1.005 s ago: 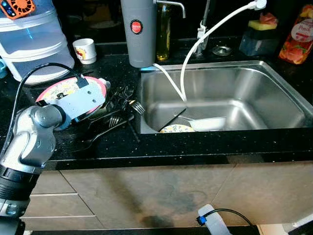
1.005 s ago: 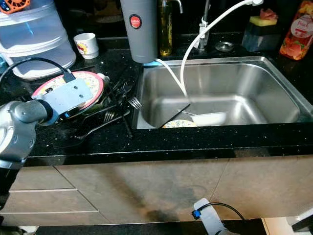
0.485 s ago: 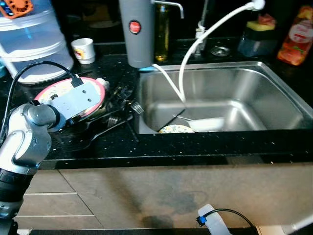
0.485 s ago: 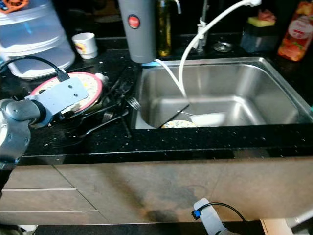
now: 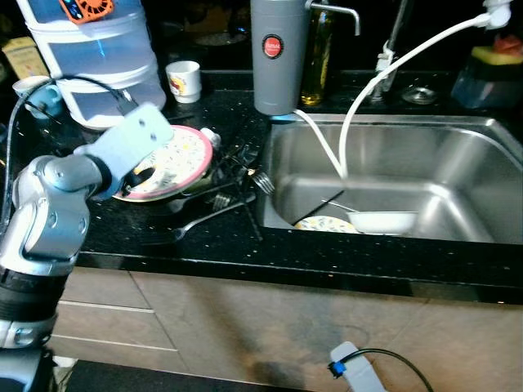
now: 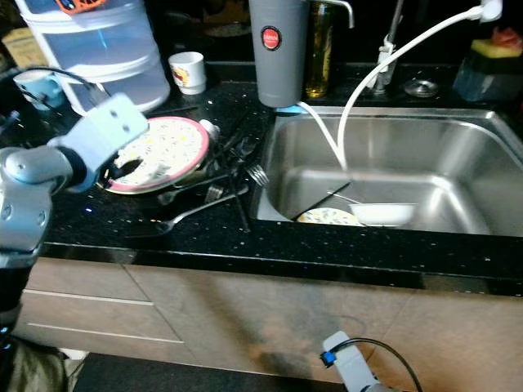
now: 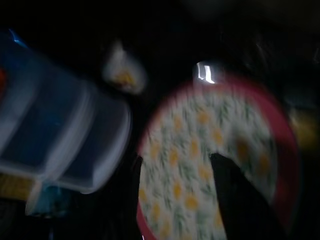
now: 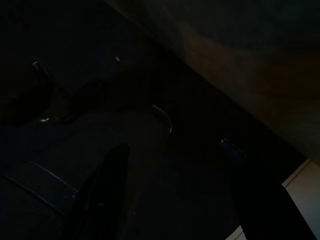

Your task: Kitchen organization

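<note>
A pink-rimmed plate [image 5: 176, 155] with a yellow flower pattern lies on the black counter, left of the sink. My left gripper [image 5: 137, 176] hovers over the plate's near left part, open, its two dark fingers [image 7: 240, 200] spread above the pattern with nothing between them. The left wrist view is blurred. Dark forks and other cutlery [image 5: 233, 167] lie heaped between plate and sink, and one fork [image 5: 204, 220] lies nearer the counter's front. My right gripper [image 8: 175, 200] hangs idle by the cabinet front, open.
The steel sink [image 5: 458, 147] holds another patterned plate [image 5: 327, 224], a white bowl [image 5: 384, 220] and a white hose [image 5: 343, 139]. At the back stand a grey flask [image 5: 278, 57], an oil bottle [image 5: 319, 57], a small cup [image 5: 184, 80] and stacked clear tubs [image 5: 98, 57].
The camera has swung left, so the whole scene sits further right. My left wrist has risen and drawn back from the plate's middle toward its left rim.
</note>
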